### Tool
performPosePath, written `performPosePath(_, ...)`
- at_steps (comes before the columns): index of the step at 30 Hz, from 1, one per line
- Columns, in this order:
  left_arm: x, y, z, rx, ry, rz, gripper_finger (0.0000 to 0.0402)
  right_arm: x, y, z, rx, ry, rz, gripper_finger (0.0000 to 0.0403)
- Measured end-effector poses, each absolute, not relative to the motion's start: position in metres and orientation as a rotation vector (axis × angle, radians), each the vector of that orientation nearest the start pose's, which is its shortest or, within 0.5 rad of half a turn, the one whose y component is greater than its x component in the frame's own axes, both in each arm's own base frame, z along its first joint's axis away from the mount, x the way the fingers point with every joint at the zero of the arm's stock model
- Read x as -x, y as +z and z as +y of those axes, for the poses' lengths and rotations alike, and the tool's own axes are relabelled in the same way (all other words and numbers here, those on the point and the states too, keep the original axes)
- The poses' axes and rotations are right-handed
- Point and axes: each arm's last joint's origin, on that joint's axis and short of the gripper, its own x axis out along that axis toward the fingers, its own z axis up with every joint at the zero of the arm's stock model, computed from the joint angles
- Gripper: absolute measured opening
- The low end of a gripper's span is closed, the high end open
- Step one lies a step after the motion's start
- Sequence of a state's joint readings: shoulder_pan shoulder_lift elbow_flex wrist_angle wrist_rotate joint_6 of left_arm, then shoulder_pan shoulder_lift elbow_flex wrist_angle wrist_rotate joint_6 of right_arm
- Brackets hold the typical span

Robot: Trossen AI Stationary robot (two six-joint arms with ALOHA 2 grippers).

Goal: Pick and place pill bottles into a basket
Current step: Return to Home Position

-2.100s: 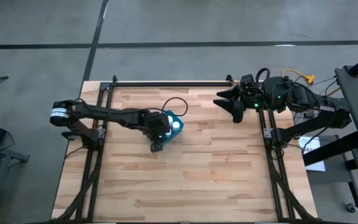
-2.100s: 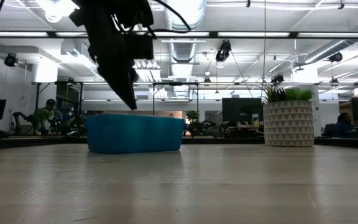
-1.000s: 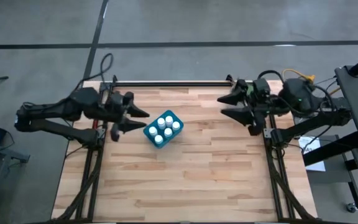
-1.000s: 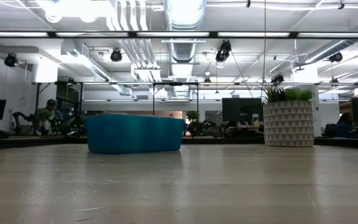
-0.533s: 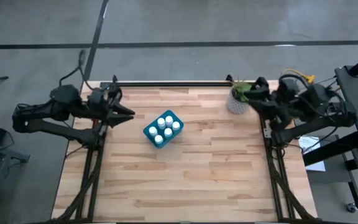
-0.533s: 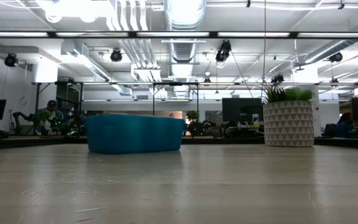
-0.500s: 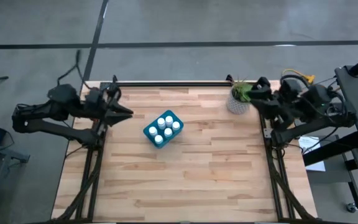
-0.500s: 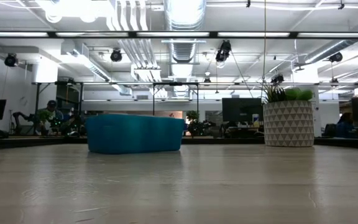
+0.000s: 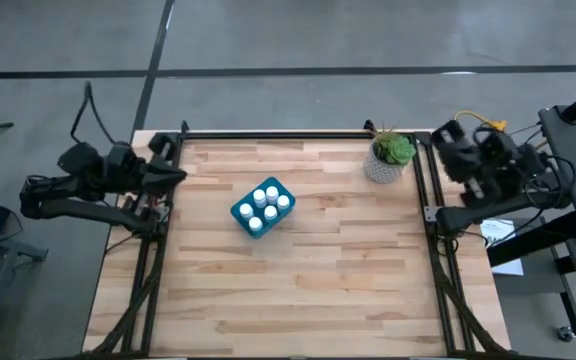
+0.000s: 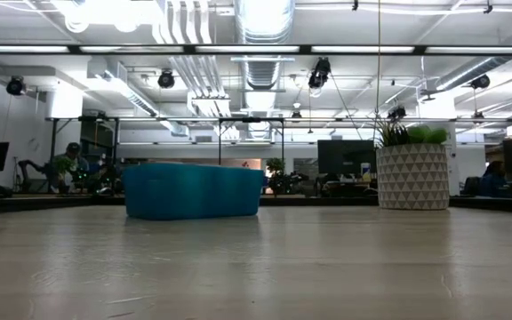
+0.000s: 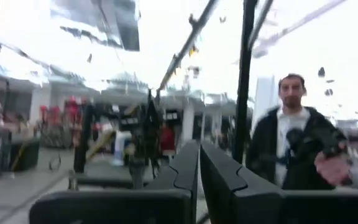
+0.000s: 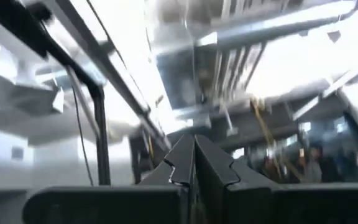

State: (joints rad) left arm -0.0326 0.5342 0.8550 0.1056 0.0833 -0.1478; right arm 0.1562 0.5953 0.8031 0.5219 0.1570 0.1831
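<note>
Closure is shown at both tools. The left gripper (image 11: 198, 180) is pressed together with nothing between its fingers, and it is held at the left edge of the table (image 9: 298, 290). The right gripper (image 12: 194, 167) is likewise pressed together and empty, held beyond the table's right edge on its folded arm. The basket (image 9: 237, 211) is set on the wood left of centre, turned at an angle, well apart from both grippers. Six pill bottles (image 9: 265, 204) are stood upright inside it in two rows. A white plant pot (image 9: 380, 170) is placed near the far right corner. A person (image 11: 294, 149) is seen in the room beyond.
</note>
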Motion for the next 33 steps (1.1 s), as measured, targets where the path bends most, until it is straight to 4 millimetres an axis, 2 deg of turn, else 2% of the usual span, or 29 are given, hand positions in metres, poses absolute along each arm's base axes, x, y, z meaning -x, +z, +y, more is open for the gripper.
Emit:
performPosePath(5, -0.087, 0.392, -0.004, 0.145, -0.112, -0.507, 0.0000, -0.074, 0.404, 0.005, -0.296, 0.023, -0.841, 0.0008)
performPosePath(11, -0.084, 0.367, -0.003, 0.150, -0.097, -0.588, 0.0000, -0.055, 0.380, 0.002, -0.312, 0.024, -0.951, 0.0008)
performPosePath(17, -0.076, 0.349, -0.003, 0.151, -0.099, -0.696, 0.0000, -0.050, 0.351, 0.001, -0.307, 0.016, -0.966, 0.0008)
performPosePath(26, -0.065, 0.315, -0.002, 0.160, -0.069, -0.768, 0.0000, -0.033, 0.306, -0.002, -0.338, -0.026, -1.096, 0.0008)
performPosePath(33, -0.059, 0.290, -0.001, 0.172, -0.051, -0.794, 0.0000, -0.036, 0.274, -0.002, -0.390, -0.012, -1.117, 0.0008)
